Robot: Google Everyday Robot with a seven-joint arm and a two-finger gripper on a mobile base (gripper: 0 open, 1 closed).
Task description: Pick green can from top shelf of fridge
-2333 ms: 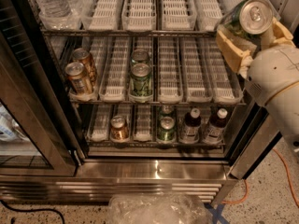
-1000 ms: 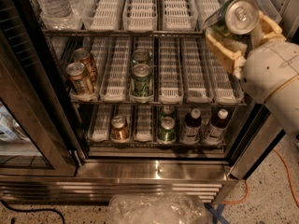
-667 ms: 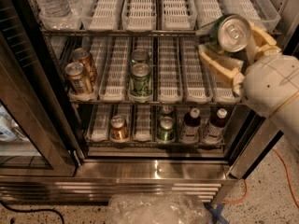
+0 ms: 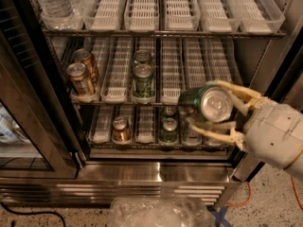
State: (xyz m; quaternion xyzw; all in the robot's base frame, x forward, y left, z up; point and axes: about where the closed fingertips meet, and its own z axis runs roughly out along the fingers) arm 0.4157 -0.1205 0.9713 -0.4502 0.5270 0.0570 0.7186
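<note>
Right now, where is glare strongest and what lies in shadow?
Camera view: glare is strongest on the lid of the green can, held by the gripper before the fridge; its steel sill shines softly; its bottom rack is shadowed.

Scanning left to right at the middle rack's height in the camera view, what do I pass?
Two brown cans → two short green cans → the green can, held sideways in the end effector, right of centre in front of the middle rack.

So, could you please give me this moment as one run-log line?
gripper: shut on green can, in front of fridge | green can: sideways, lid toward camera | top shelf: no green can seen
</note>
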